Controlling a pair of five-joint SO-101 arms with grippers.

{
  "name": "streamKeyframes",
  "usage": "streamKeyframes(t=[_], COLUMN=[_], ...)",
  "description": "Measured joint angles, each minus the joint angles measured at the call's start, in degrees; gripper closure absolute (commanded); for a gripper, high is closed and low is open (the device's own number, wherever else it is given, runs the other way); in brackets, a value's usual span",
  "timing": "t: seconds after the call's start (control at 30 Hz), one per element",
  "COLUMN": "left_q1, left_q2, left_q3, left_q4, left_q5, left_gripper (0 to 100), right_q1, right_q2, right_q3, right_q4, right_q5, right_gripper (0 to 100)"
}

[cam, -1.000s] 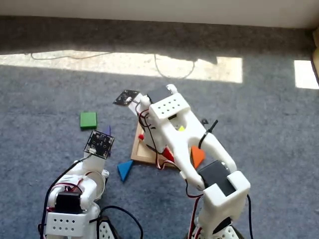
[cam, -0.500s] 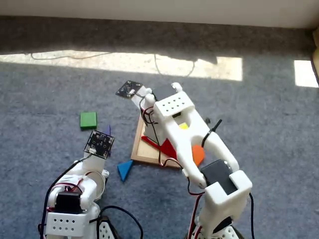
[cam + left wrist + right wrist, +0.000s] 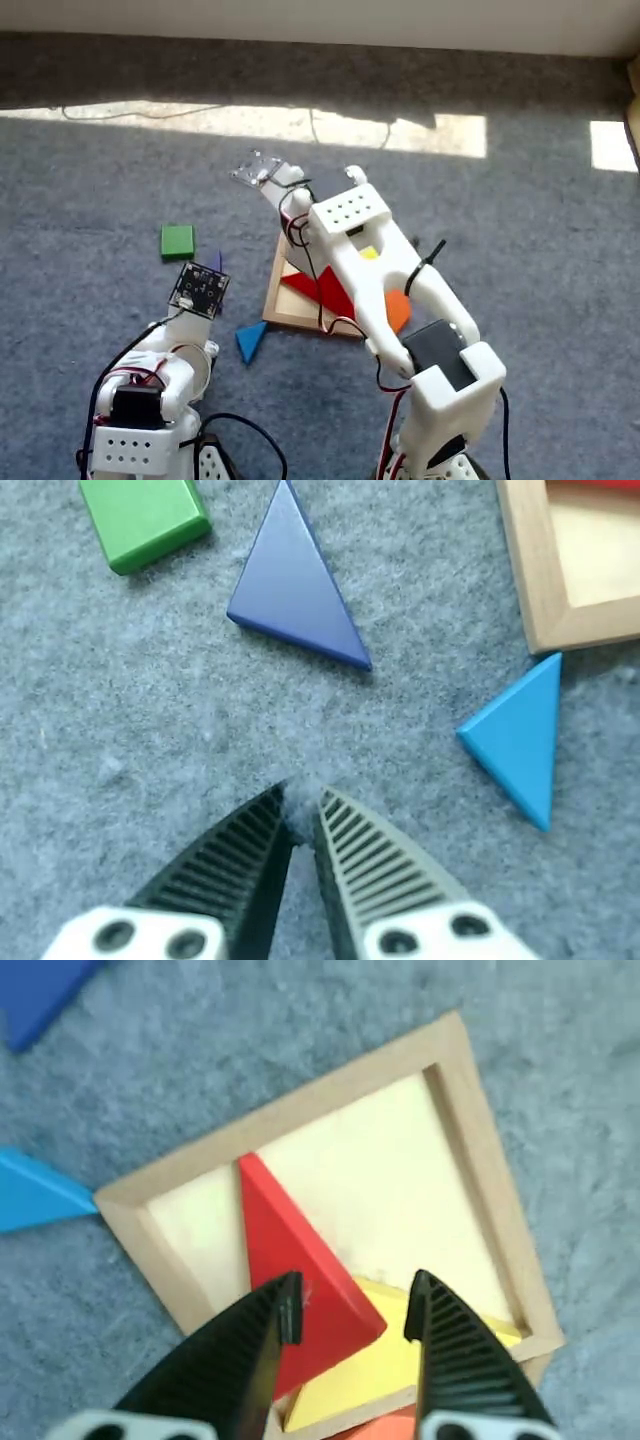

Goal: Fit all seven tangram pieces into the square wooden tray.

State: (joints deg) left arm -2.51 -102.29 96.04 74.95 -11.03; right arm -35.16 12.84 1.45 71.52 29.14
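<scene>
Change: your right arm's wrist has swung up toward the far side of the tray [image 3: 272,300] over the last second. The red triangle [image 3: 322,292], mostly hidden under the arm before, now lies uncovered inside the tray. Your left arm has not shifted.
Right gripper [image 3: 355,1290]: you see its fingers spread apart with nothing between them. It hangs above the wide end of the red triangle and the yellow piece [image 3: 390,1360].
Left gripper [image 3: 300,798]: its fingers sit almost together, with only a thin slit between the tips, and they grip nothing. It is low over the carpet [image 3: 520,250], near the two blue pieces.
Red triangle: it lies partly on top of the yellow piece. One sharp corner points toward the middle part of one side of the tray, and its wide end touches the yellow piece.
Yellow piece: it is inside the tray, along the rim nearest your right arm.
Orange piece [image 3: 398,310]: it is just outside the tray's rim and partly covered by your right arm.
Light blue triangle [image 3: 520,735]: it lies on the carpet just beside a corner of the tray.
Dark blue triangle [image 3: 295,590]: it lies on the carpet between the light blue triangle and the green square.
Green square [image 3: 178,241]: it sits on the carpet well apart from the tray, on your left arm's side.
</scene>
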Motion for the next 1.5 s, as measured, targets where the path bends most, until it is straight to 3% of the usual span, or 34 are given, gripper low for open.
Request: streamKeyframes(t=[0.1, 0.37, 0.93, 1.17, 1.5], left_q1=[0.00, 0.00, 0.00, 0.00, 0.00], left_q2=[0.00, 0.00, 0.00, 0.00, 0.00], left_q3=[0.00, 0.00, 0.00, 0.00, 0.00], left_q4=[0.00, 0.00, 0.00, 0.00, 0.00], left_q5=[0.00, 0.00, 0.00, 0.00, 0.00], left_gripper=[99, 99, 99, 99, 99], right_q1=[0.00, -0.44, -3.34, 2.55, 5.19], right_q2=[0.00, 2.99, -5.89, -16.09, -18.46], right_q3=[0.09, 7.21, 11.34, 15.47, 29.63], right_q4=[-4.13, -10.81, -4.66, -4.57, -6.86], right_q5=[-4.13, -7.74, -7.82, -11.69, -9.58], right_gripper=[98.1, 98.5, 98.6, 98.6, 98.6])
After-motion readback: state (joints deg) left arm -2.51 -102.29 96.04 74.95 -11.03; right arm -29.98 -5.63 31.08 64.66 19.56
